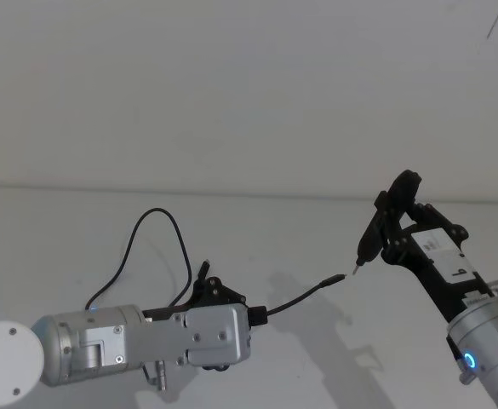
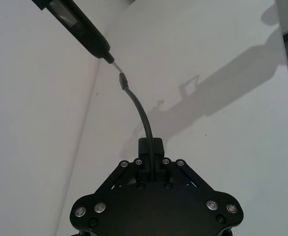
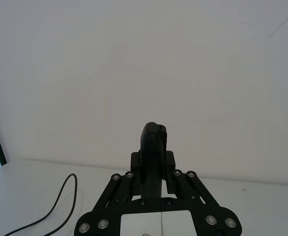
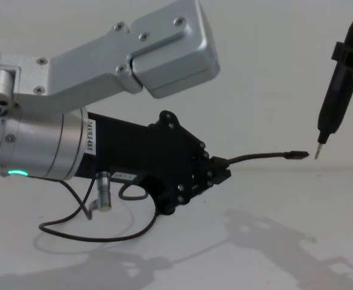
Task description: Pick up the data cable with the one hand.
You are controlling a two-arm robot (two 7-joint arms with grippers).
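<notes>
Grasp looks made: left gripper (image 4: 221,172) is closed tight on the data cable (image 4: 262,156) a little back from its plug (image 4: 297,154), no gap visible between fingers and cord. The short free end sticks out in the air toward the tip of the pen-like tool (image 4: 333,99), near it, contact unclear. The rest trails under the arm and loops on the table (image 1: 317,366). Right gripper (image 1: 393,234) is clamped on the tool, raised at right. Cable looks light, thin, floppy, likely slippery; a hold close behind the plug should steady the end, the long tail will probably drag and swing
</notes>
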